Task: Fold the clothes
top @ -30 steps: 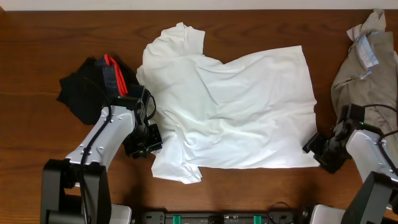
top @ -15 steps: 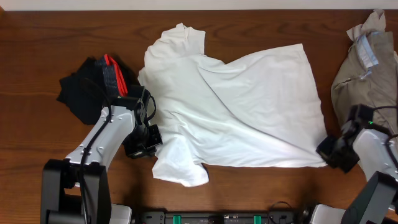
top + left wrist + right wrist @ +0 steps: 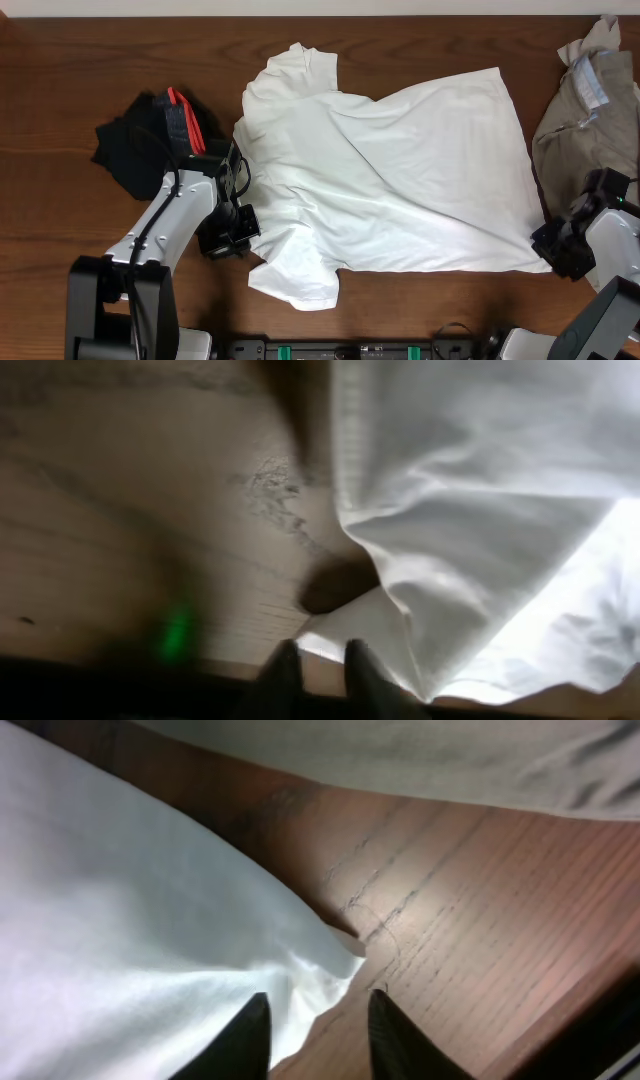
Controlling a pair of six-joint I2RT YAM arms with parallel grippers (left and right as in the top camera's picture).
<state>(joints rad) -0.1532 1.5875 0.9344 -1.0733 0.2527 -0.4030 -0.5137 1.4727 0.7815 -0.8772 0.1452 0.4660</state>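
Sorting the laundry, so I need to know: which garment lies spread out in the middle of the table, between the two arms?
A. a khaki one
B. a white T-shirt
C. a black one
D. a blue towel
B: the white T-shirt lies spread across the middle, the black garment bunched to its left and the khaki one at the right edge.

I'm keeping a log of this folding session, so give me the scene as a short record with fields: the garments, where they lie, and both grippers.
surface: wooden table
centre: white T-shirt, spread out, creased, not folded
left side: black garment with a red strip, bunched
right edge: beige garment, bunched
left gripper: at the shirt's left edge by the lower sleeve, fingers nearly together at the cloth, grip unclear
right gripper: at the shirt's lower right corner, fingers apart, corner lying between them
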